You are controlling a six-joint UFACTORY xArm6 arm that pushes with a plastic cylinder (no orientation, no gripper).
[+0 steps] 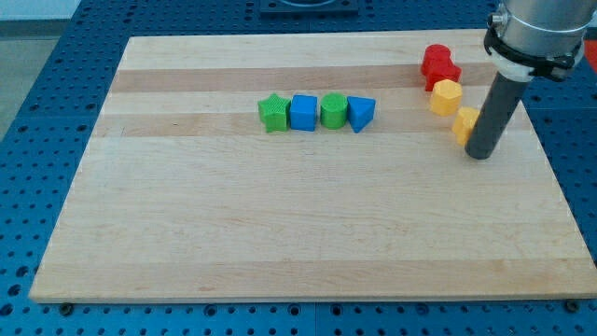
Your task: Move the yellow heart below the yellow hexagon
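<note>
The yellow hexagon (446, 96) lies near the view's top right of the wooden board (308, 233). The yellow heart (465, 122) lies just below and right of it, partly hidden by my rod. My tip (481, 154) rests on the board, touching or almost touching the heart's right and lower side.
Two red blocks (439, 65) sit right above the yellow hexagon; their shapes are hard to make out. A row in the upper middle holds a green star (273, 113), a blue cube (303, 112), a green cylinder (333, 110) and a blue triangle-like block (361, 113).
</note>
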